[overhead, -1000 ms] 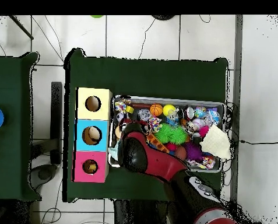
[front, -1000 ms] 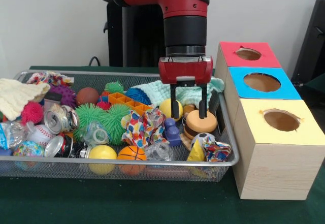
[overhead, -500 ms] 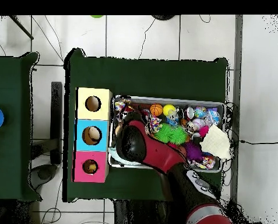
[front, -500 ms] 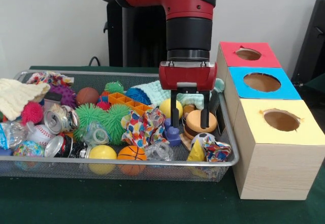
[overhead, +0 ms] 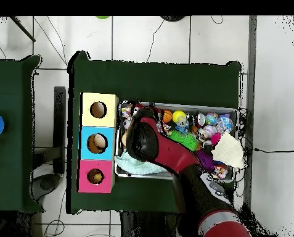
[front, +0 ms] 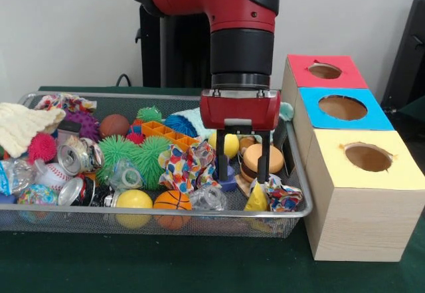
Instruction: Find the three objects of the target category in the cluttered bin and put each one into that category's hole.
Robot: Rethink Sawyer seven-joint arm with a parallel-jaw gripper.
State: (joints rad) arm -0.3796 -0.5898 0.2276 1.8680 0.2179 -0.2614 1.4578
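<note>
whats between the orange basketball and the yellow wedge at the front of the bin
In the front view, a clear crinkled plastic piece lies between the orange basketball and the yellow wedge.

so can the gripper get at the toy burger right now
Probably yes. The open gripper hangs in front of the toy burger, with nothing lying on top of it. The yellow ball and blue block crowd its left side, which may snag a finger.

Wire-mesh metal bin (front: 199, 223), glossy plastic arm (front: 219, 0), pale wood-grain boxes (front: 362, 223), crumpled shiny cans (front: 74, 157).
</note>
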